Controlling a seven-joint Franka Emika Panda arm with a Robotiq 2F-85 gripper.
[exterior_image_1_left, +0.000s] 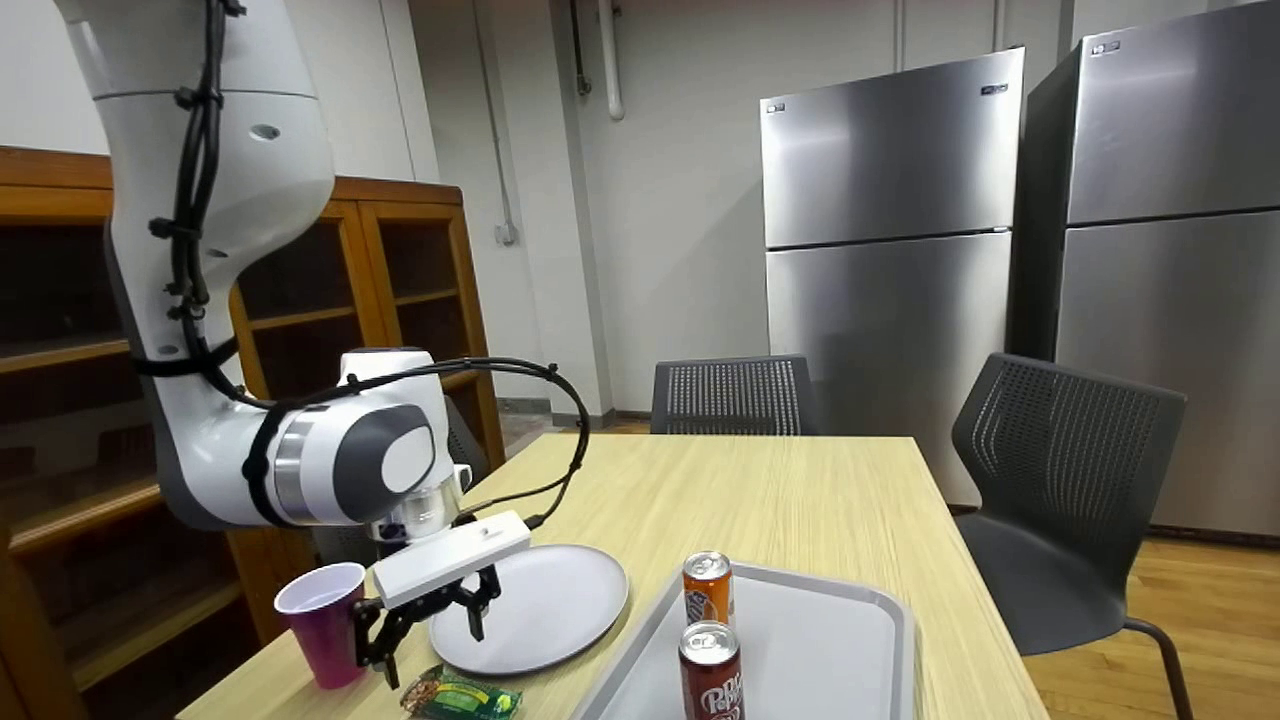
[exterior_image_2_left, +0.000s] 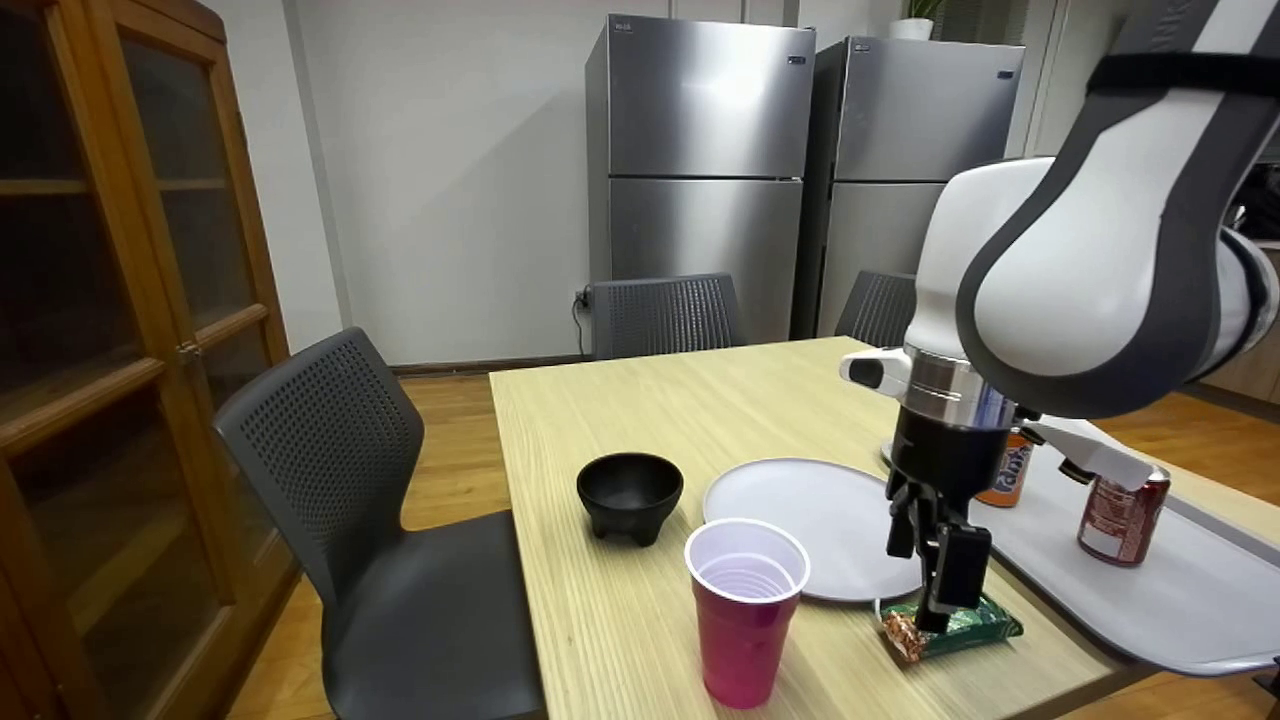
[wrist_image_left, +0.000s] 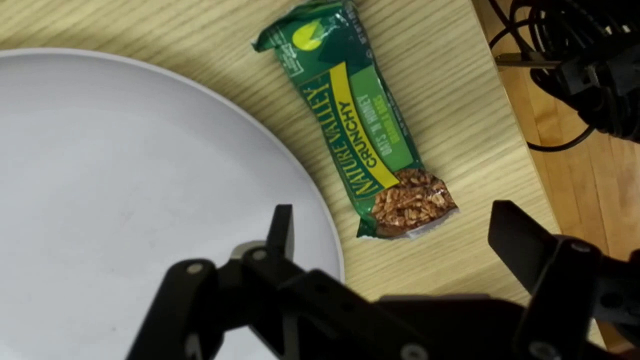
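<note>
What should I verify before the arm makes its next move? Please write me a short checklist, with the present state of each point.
1. The gripper is open: ok, its fingers stand wide apart in the wrist view.
2. Nothing is held: ok, the fingers grip no object.
3. The granola bar sits between the fingers: not ok, it lies on the table, ahead of them in the wrist view.
4. The granola bar is apart from the plate: ok, bare wood shows between.
5. The purple cup is upright and apart from the gripper: ok.
6. Exact height of the fingers above the granola bar: cannot tell.
</note>
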